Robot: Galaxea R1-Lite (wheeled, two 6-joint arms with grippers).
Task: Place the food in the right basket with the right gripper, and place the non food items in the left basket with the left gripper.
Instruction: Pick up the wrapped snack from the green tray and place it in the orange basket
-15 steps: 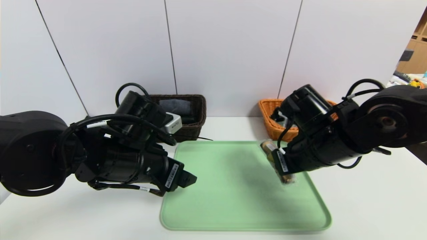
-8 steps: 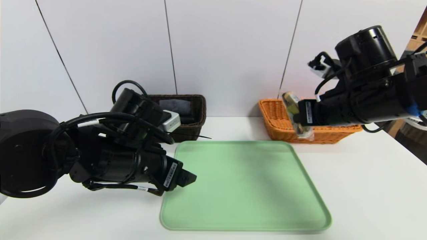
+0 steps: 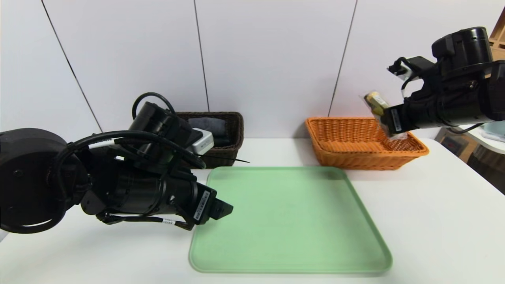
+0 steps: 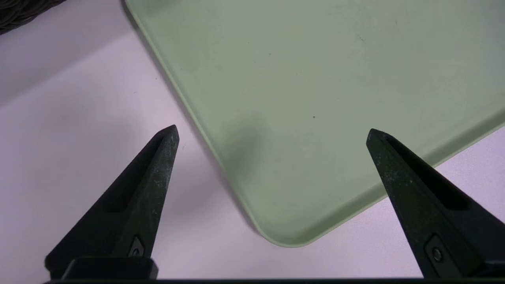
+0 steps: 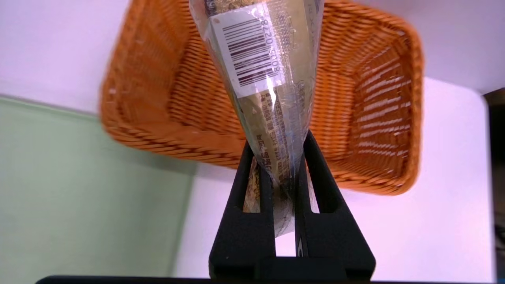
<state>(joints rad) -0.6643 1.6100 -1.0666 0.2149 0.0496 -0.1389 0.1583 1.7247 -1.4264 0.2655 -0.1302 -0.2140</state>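
Snack bar (image 3: pixel 377 103) gripped in right gripper's (image 3: pixel 388 118) closed jaws, right of frame, above orange basket (image 3: pixel 347 153). Left gripper (image 3: pixel 224 210), lower left of centre: jaws wide.

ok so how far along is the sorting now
Looks nearly finished: the grey cloth roll already lies in the dark brown basket, and the green tray is bare. In hand is the wrapped snack bar, pinched in the right gripper's fingers above the orange basket. Left: lowering and releasing it there. The left gripper waits open over the tray's edge.
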